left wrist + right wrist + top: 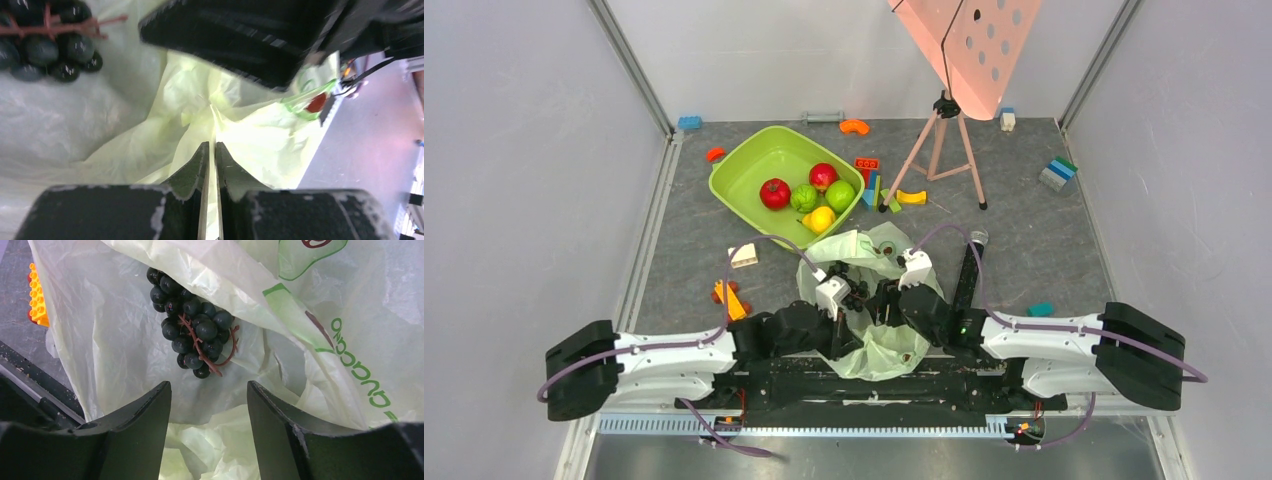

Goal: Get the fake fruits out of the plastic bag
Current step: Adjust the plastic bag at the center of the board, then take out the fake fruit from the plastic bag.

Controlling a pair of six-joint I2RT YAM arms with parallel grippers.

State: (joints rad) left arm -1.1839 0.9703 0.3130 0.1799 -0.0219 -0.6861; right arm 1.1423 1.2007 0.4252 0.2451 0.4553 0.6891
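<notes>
Right wrist — right gripper (209, 392) parted, grapes (197, 335) ahead; left gripper (212, 147) pinches bag (150, 145) fold

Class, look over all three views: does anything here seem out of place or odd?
The black grape bunch lies inside the crumpled plastic bag, apart from the fruits in the green tub. Toy blocks lie scattered loose around the mat.

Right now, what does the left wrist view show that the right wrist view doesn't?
Only left wrist: the left fingers pinched shut on a fold of the plastic bag.
Only right wrist: the right fingers open and pointing at the grapes, and an orange studded block at the left edge.
Both: the black grape bunch resting on the bag's pale-green film.
</notes>
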